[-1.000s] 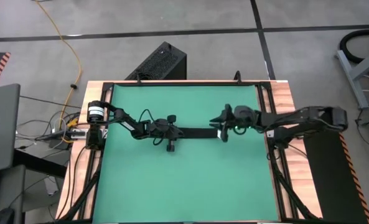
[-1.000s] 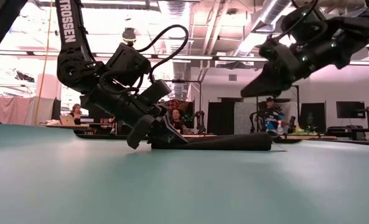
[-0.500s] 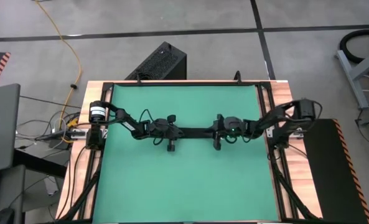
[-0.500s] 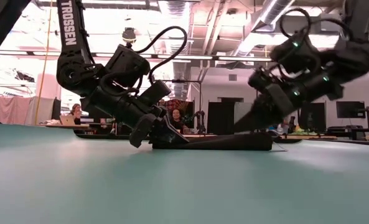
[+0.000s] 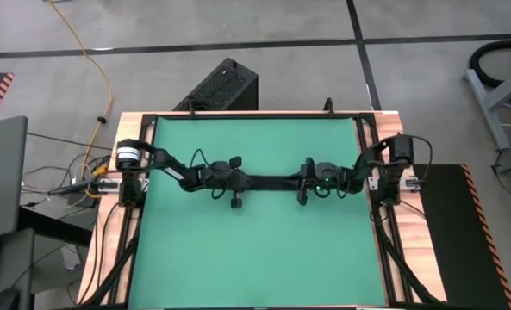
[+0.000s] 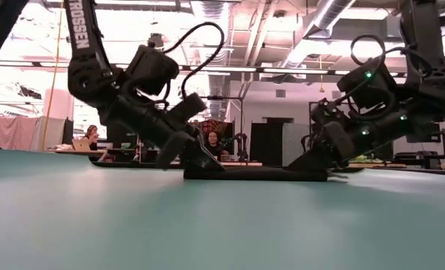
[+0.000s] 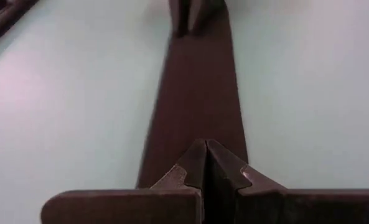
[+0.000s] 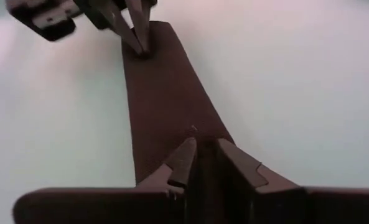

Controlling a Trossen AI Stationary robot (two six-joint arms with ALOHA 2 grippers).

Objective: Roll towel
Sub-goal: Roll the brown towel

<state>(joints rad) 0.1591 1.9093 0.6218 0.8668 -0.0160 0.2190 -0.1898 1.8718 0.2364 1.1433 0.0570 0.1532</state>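
- High view: the towel (image 5: 271, 182) lies as a narrow black strip across the middle of the green table (image 5: 255, 258), stretched between the two grippers, one end at each.
- The left gripper (image 5: 238, 182) is shut empty over its end of the towel, fingers pressed fully together in the left wrist view, the strip running straight ahead from their tips.
- The right gripper (image 5: 302, 182) pinches the opposite end, its fingers (image 8: 185, 160) drawn narrow with the cloth between them.
- The towel is soft, matte and flat, a long band low on the mat in the low view (image 6: 256, 173).
- The table surface is smooth green, framed by wood planks.
- White letters "TROSSEN" run along the left arm (image 6: 79, 37).
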